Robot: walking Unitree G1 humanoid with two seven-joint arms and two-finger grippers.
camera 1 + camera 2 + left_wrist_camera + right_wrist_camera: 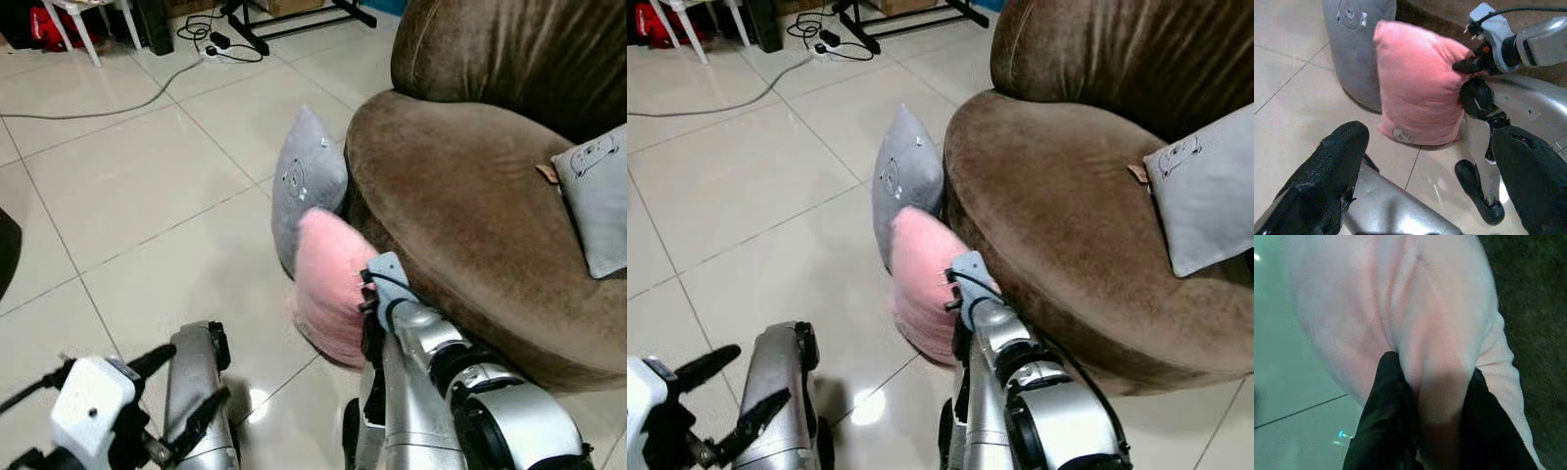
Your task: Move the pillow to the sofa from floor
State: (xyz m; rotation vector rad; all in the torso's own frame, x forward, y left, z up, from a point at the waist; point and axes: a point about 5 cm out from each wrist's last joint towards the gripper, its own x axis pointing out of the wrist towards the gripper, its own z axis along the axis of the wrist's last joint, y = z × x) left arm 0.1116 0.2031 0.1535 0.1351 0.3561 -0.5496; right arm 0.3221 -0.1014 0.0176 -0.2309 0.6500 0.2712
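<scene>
Pink pillow (331, 284) stands on edge on the tiled floor (137, 186), leaning against the front of the brown sofa (460, 206), with a grey pillow (306, 181) upright just behind it and touching it. A second grey cushion (598, 196) already lies on the sofa seat at the far side.

Right gripper (1425, 406) is clamped on the pink pillow: the wrist view shows both black fingers (1383, 401) pinching a fold of the plush fabric between them, near the pillow's upper sofa-side edge. Grasp judged secured, though the hold is on a bunched fold only, not the body of the pillow, so slippage under load is possible.

Left gripper (171, 397) hangs low over the floor, apart from both pillows, fingers spread and holding nothing.

Status: reach and grasp complete. The pillow's base appears to rest on the tiles in the left wrist view; lift not yet evident. Outstanding: raise the pillow above the seat edge, carry it over the cushion, release. The grey floor pillow is untouched.
</scene>
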